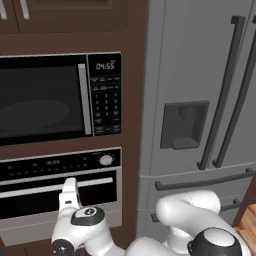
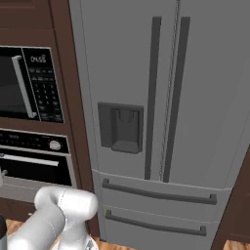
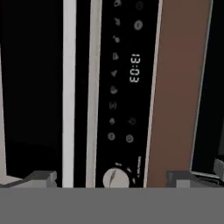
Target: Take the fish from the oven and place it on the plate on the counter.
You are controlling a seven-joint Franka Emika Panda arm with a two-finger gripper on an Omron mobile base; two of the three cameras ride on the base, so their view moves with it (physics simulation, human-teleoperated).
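The oven (image 1: 60, 192) sits closed in the dark wood cabinet wall, below the black microwave (image 1: 60, 97) and left of the grey fridge (image 2: 166, 122). The gripper (image 3: 111, 177) faces the oven's front, rolled sideways, jaws spread wide and empty, straddling the white knob (image 3: 115, 178) and probably just short of the silver bar handle (image 1: 55, 188).

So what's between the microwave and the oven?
A strip of brown wood separates the microwave from the oven, seen in the left base view.
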